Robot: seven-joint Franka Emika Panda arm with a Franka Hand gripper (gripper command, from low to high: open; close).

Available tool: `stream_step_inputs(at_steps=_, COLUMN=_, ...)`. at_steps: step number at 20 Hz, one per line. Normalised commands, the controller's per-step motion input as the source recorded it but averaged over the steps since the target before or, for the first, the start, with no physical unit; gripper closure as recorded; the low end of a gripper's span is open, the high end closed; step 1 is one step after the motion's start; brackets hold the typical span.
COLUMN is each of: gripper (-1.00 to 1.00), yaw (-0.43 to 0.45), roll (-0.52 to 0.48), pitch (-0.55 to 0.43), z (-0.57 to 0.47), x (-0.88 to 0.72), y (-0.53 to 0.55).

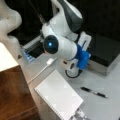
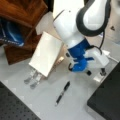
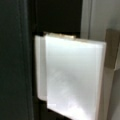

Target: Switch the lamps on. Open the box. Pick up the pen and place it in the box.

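The robot's gripper [image 2: 95,73] hangs low over the grey bench [image 1: 100,80], just beside the black-lidded box. The hand is open. It holds nothing that I can see. The box [image 1: 105,51] sits at the bench's edge with its black lid down flat. The pen [image 1: 93,92] lies on the bare bench, apart from the gripper, between the box and a flat white pad [image 1: 58,96]. A bit of the lamp's pale shade [image 1: 6,58] shows at a front view's left, above a brown wooden shelf [image 1: 15,95]. In the wrist view, a bright white panel [image 3: 75,77] fills most of the picture.
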Motion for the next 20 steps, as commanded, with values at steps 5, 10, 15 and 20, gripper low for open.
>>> stream_step_inputs(at_steps=5, gripper=-1.0, yaw=-0.055, roll=0.225, pitch=-0.076, z=-0.15, x=-0.04, y=0.05)
stream_step_inputs(at_steps=10, gripper=-1.0, yaw=-0.066, roll=0.178, pitch=-0.058, z=-0.08, x=-0.07, y=0.04)
stream_step_inputs(at_steps=15, gripper=-1.0, yaw=-0.079, roll=0.164, pitch=-0.073, z=-0.09, x=-0.1, y=0.04)
stream_step_inputs(at_steps=20, gripper=-1.0, yaw=-0.096, roll=0.163, pitch=-0.095, z=-0.12, x=-0.12, y=0.06)
